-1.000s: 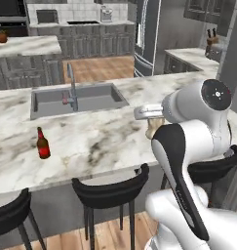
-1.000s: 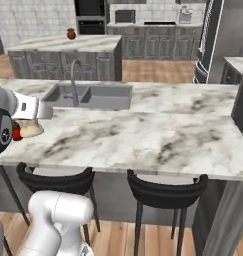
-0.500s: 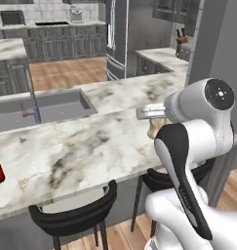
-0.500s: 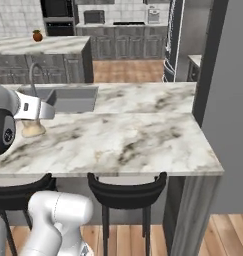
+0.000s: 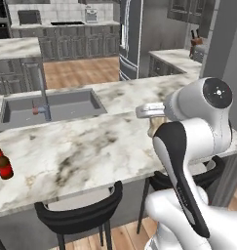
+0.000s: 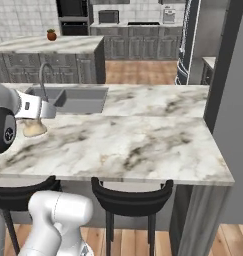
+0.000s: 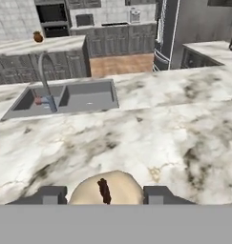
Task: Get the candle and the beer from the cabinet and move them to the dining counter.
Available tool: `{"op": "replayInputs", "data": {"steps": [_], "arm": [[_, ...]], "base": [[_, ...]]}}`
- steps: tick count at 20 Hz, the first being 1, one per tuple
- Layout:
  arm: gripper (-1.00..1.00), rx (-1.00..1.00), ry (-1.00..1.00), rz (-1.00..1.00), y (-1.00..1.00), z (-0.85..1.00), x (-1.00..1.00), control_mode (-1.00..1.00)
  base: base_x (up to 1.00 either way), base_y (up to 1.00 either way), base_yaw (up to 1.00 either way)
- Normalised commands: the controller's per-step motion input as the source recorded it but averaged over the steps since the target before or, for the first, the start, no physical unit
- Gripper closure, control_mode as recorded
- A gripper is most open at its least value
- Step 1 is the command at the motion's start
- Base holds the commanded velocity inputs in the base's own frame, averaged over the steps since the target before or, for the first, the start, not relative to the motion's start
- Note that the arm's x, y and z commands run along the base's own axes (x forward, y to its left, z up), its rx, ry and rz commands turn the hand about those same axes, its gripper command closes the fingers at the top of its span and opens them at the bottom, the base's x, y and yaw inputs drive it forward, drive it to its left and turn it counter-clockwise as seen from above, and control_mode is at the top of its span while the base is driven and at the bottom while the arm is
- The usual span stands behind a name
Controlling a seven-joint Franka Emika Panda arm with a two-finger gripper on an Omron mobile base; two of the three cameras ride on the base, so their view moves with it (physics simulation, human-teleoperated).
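**Q:** What has changed since the earlier frames?

**A:** My base has driven sideways along the dining counter (image 5: 90, 151), so the whole scene has slid. In the left base view the beer (image 5: 3, 163) now stands upright near the counter's left edge, far from the arm. I would not call that a move of the bottle.

**Q:** And the claw?

**A:** The gripper (image 7: 105, 194) is clenched on the candle (image 7: 106, 188): in the hand view its cream lump with a dark wick sits between the two finger tips (image 7: 50, 194), above the marble. The right base view shows the candle (image 6: 34, 129) hanging under the hand, over the counter near the sink (image 6: 75, 100).

**Q:** What is hard to make out?

**A:** In the left base view my own arm covers most of the candle (image 5: 155, 126). I cannot tell whether it touches the marble.

**Q:** Surroundings?

**A:** Tap (image 5: 42, 90) beside the basin, black stools (image 6: 130, 197) below the counter's edge, a refrigerator (image 5: 132, 36) beyond, and a small red-brown object (image 6: 51, 35) on the far worktop.
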Motion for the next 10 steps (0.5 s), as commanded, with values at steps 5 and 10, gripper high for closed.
{"op": "replayInputs", "data": {"steps": [5,10], "arm": [[1.00,0.00,0.00,0.07,-0.02,-0.11,0.12,-1.00],[1.00,0.00,0.05,0.49,-0.36,-0.68,0.78,-1.00]], "base": [[0.34,0.00,0.24],[0.00,0.00,0.00]]}}
